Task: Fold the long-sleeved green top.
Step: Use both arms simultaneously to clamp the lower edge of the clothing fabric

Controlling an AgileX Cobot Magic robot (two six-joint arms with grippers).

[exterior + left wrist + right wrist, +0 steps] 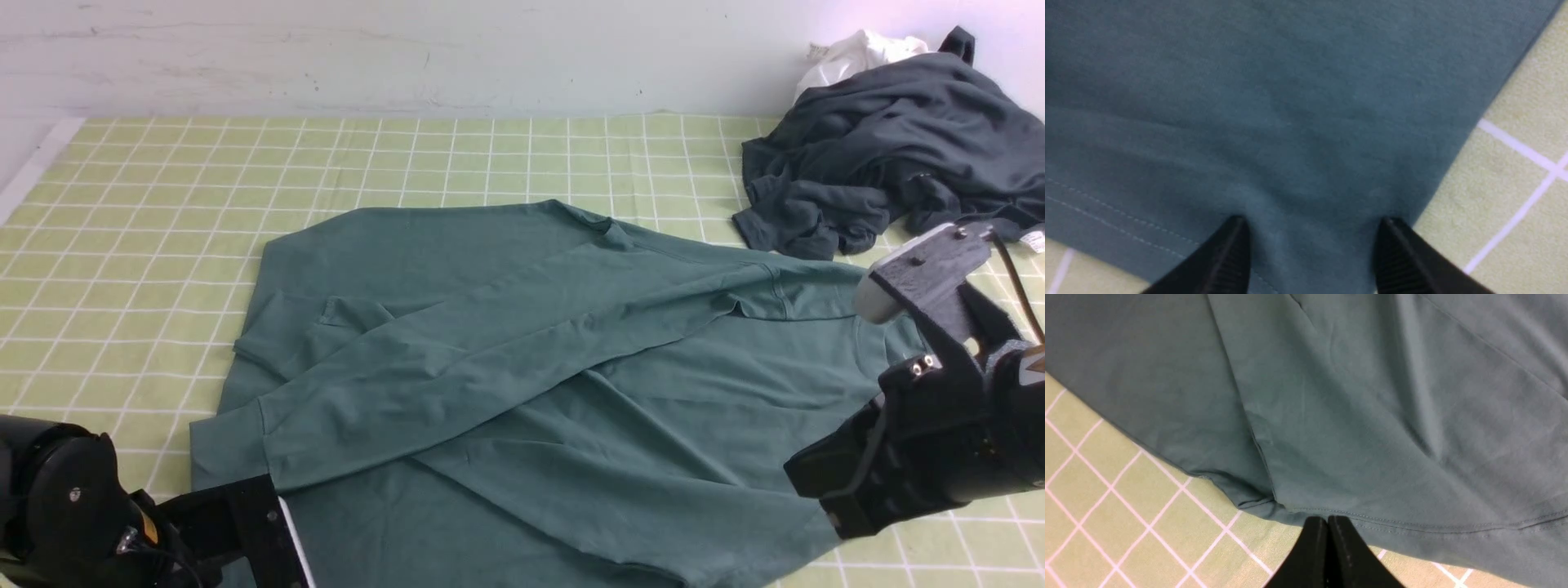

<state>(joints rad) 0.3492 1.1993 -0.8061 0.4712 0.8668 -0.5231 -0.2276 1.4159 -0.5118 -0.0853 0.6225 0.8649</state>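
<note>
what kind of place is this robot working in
Probably a robot test or training setup rather than a home: two robot arms reach over a green checked tablecloth against a scuffed white wall, with a teal-green top spread between them.

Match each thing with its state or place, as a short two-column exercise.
1. green top
2. charcoal garment
3. left fingers
4. right fingers

A. closed together
B. piled at the far right of the table
C. spread, partly folded, across the table's middle
D. apart, over fabric

Pairs: 1-C, 2-B, 3-D, 4-A
</note>
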